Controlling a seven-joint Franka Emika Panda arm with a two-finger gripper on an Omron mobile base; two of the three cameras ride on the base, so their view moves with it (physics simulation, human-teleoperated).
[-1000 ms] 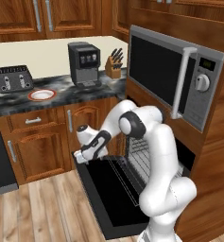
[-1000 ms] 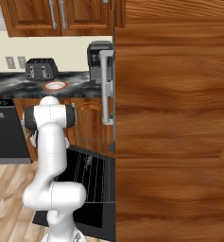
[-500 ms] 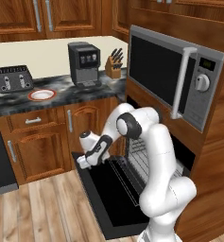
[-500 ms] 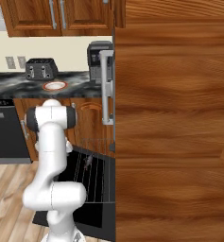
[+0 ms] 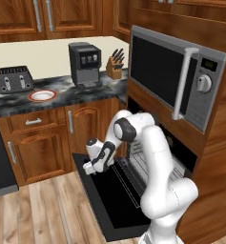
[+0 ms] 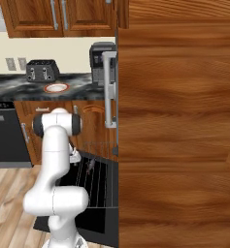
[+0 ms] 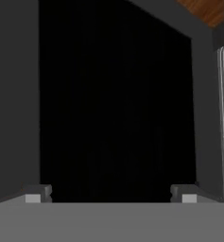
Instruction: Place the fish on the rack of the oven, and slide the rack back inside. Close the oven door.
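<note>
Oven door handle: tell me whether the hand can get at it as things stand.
Probably not. The hand hangs open beside the lowered oven door, near its outer edge, and the hand view shows no handle; that is out of sight, on the door's face turned to the floor.

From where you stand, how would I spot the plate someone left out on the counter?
Start at the dark marbled counter that runs under the wooden wall cupboards. On it, the plate lies between the black toaster and the black coffee machine. It is the one flat round thing there, white with a red rim.
</note>
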